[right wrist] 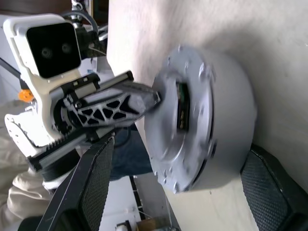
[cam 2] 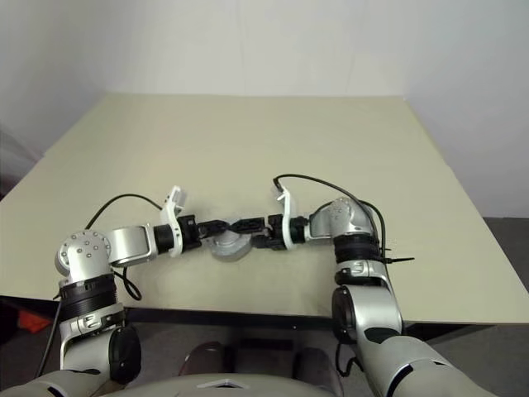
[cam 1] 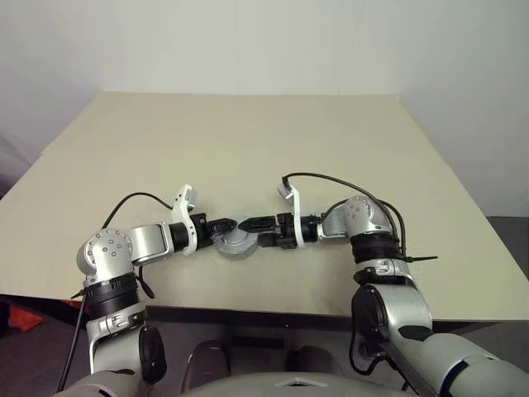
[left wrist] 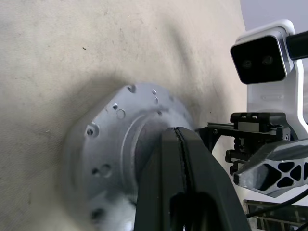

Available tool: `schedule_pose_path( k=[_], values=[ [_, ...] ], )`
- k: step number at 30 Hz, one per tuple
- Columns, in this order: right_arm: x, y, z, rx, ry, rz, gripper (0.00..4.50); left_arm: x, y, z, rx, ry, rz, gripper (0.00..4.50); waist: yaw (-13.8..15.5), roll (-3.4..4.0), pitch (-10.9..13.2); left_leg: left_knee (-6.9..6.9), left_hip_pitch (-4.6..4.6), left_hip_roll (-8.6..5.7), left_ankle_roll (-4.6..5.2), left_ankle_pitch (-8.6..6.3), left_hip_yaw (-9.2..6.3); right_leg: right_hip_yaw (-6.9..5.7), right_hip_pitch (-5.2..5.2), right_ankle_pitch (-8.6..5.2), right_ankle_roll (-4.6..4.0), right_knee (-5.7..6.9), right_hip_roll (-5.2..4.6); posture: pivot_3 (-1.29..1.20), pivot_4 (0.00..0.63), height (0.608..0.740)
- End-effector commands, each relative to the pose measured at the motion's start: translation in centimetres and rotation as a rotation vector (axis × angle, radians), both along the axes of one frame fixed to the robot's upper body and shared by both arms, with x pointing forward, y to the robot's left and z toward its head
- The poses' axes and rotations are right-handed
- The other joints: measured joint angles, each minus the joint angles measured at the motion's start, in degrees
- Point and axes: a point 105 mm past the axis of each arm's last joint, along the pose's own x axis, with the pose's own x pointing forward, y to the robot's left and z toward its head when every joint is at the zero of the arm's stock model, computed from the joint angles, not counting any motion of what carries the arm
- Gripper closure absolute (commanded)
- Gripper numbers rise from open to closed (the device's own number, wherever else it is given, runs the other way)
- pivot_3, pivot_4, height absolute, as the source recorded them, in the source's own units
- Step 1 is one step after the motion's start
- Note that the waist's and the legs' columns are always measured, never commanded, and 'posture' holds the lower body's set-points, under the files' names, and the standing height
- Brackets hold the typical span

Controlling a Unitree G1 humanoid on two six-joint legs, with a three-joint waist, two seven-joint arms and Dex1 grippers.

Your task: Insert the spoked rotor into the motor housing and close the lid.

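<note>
The motor housing [right wrist: 231,110], a thick grey puck, lies on the tan table [cam 1: 248,141] near its front edge, seen also in the head view [cam 1: 235,246]. The lid [right wrist: 168,144], a flat grey disc with small holes and a cut-out, sits on top of it. My left gripper [left wrist: 179,139] is shut with nothing between its fingers, and its tip rests against the middle of the lid. My right gripper [cam 1: 252,233] comes in from the opposite side and is wide open, its fingers [right wrist: 94,183] standing on either side of the housing. The spoked rotor is hidden.
The table's front edge [cam 1: 273,308] runs just below both forearms. A plain wall [cam 1: 264,41] stands behind the table's far edge. The floor shows dark past the table's right side [cam 1: 512,248].
</note>
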Motion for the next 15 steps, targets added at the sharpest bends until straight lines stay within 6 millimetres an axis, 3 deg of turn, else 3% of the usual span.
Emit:
schedule_pose_path(
  k=[1,6,7,10,14,15],
  values=[
    [1.00,2.25,3.65,0.133,-0.103,0.018,0.03,-0.33,0.52,-1.48,0.065,0.061,0.016,4.50,-0.03,0.00,0.00,0.00,0.00,0.00,0.00,0.00,0.00,0.00,-0.01,0.00,0.00,0.00,0.00,0.00,0.000,0.740],
    [1.46,2.00,3.29,0.112,-0.119,-0.007,0.03,-0.31,0.52,-1.45,0.066,0.059,0.018,4.50,-0.04,0.01,0.00,0.00,0.03,0.04,-0.04,0.03,-0.01,0.00,0.00,0.00,0.00,0.02,0.03,0.00,0.000,0.740],
    [1.56,1.91,3.23,0.108,-0.122,-0.012,0.20,-0.31,0.51,-1.43,0.066,0.058,0.018,4.50,-0.03,0.01,0.00,0.00,0.04,0.04,-0.05,0.03,-0.01,0.00,0.00,0.00,0.00,0.02,0.03,0.00,0.000,0.740],
    [1.73,1.69,3.19,0.106,-0.127,-0.020,0.91,-0.31,0.55,-1.48,0.067,0.059,0.020,4.50,0.05,0.01,0.02,-0.01,0.00,0.03,-0.07,0.04,-0.01,0.00,-0.02,0.00,0.01,0.01,0.02,0.00,0.000,0.740],
    [1.87,1.61,3.19,0.101,-0.134,-0.024,2.29,-0.28,0.57,-1.49,0.068,0.059,0.022,4.50,0.12,0.01,0.02,-0.01,-0.17,0.01,-0.05,0.03,-0.02,-0.01,-0.14,0.02,-0.03,-0.01,0.02,0.00,0.000,0.740],
    [1.91,1.60,3.22,0.101,-0.138,-0.025,2.43,-0.27,0.56,-1.48,0.068,0.059,0.022,4.50,0.18,0.02,0.02,-0.01,-0.17,0.01,-0.04,0.02,-0.02,-0.02,-0.14,0.02,-0.03,-0.02,0.02,0.00,0.000,0.740]
  ],
)
